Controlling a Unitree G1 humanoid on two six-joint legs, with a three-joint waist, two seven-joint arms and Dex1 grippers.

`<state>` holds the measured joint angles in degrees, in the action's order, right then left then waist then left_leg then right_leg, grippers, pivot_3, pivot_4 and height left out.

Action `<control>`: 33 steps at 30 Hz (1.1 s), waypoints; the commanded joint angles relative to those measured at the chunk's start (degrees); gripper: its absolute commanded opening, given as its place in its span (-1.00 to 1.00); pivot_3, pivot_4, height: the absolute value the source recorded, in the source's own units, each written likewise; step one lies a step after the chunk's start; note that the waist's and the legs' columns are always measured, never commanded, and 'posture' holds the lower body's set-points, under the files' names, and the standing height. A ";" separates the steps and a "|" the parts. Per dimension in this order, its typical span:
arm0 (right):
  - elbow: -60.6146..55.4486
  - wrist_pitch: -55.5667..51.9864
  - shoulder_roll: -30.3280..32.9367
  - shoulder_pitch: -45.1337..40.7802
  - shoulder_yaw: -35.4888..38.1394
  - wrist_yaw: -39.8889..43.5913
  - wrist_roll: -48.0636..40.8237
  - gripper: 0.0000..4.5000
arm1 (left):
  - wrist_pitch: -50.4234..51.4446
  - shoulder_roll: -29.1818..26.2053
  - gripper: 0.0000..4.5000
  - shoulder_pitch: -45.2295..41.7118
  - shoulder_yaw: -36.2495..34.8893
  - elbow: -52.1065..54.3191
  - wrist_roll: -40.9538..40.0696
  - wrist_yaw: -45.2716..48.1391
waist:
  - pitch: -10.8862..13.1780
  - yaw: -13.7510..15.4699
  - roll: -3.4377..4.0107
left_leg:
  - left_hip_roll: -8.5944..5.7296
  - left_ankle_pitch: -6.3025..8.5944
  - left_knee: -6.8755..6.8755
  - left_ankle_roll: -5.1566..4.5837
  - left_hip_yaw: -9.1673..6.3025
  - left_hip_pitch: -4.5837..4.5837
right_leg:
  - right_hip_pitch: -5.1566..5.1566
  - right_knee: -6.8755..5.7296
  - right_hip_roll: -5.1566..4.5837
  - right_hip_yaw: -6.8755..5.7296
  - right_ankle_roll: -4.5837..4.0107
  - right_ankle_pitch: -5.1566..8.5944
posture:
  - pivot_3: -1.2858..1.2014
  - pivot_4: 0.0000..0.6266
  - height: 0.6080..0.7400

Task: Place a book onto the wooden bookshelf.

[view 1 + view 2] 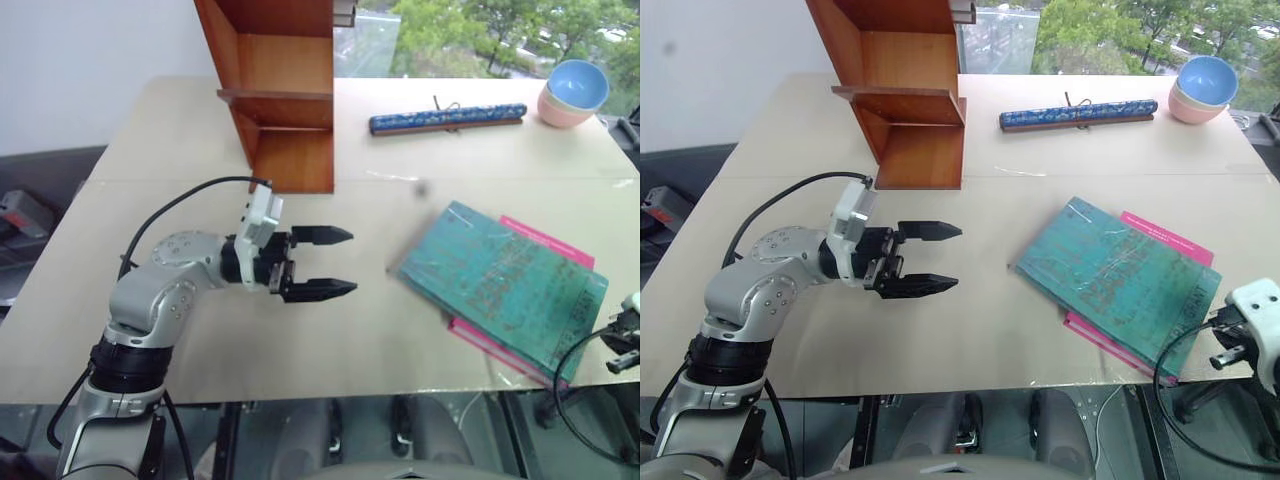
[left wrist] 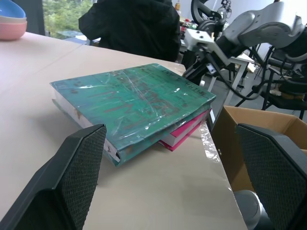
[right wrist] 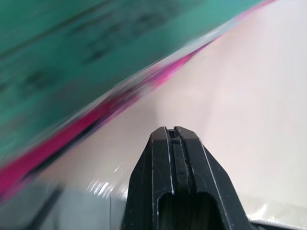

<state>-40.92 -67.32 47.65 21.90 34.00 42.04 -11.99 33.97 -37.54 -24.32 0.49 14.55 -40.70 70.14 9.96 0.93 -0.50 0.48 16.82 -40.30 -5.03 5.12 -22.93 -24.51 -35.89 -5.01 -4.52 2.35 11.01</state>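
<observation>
Teal-green book (image 1: 505,287): large, flat, glossy cover with faint darker pattern. Lies closed and face up, set askew, stacked on a pink book whose edges show beyond it.

Wooden bookshelf (image 1: 280,95): reddish-brown, upright side panel, horizontal shelves, standing. Book lies well apart from bookshelf, to its right and nearer the camera.

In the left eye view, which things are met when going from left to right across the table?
left gripper → wooden bookshelf → blue roll → teal book lying on pink book → stacked bowls.
</observation>
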 commanded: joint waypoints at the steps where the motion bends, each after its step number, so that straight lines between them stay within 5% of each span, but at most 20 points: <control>1: 1.31 -0.70 -1.10 -3.19 -2.31 -1.23 -2.00 -0.99 | -0.80 -0.20 1.00 -0.40 -1.79 0.70 -0.85 -0.37 | 0.00 -0.04 0.00 | 0.00 0.00 0.00 0.00 0.00 -0.02 | 0.00 0.01 0.01 -0.01 0.00 0.00 | 0.03 -0.52 0.97; 17: 8.64 -4.47 -1.99 -21.71 -18.95 -4.74 -7.90 -0.99 | -1.33 -6.38 1.00 8.13 -10.49 5.75 -4.25 0.89 | 0.01 -0.17 -0.04 | 0.06 0.00 0.00 0.00 0.17 0.01 | -0.06 0.01 0.02 -0.03 -0.20 -0.12 | 0.03 -0.52 0.97; 27: 8.07 -1.63 8.78 -10.88 -4.04 -3.03 -4.86 -0.99 | -3.76 -6.26 1.00 11.22 -12.31 4.63 -4.30 1.74 | 0.01 0.12 0.01 | -0.04 0.00 -0.01 0.00 0.08 -0.06 | -0.04 0.05 -0.06 -0.22 -0.01 -0.01 | 0.03 -0.52 0.97; 33: -4.12 -9.86 11.51 5.88 9.45 8.96 -10.82 -0.99 | -5.35 -5.94 1.00 9.00 -9.98 1.45 -2.98 3.98 | -0.01 0.20 0.06 | 0.03 0.00 0.01 0.01 -0.01 -0.07 | -0.03 0.04 -0.01 -0.17 0.06 -0.02 | 0.03 -0.52 0.97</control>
<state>-39.74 -74.56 58.23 25.17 38.12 46.39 -20.43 29.84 -43.31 -14.16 -9.86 16.35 -43.88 72.98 9.96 1.12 -0.45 0.51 16.82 -40.29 -5.02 5.08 -23.02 -24.55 -35.84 -5.02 -4.68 2.41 11.00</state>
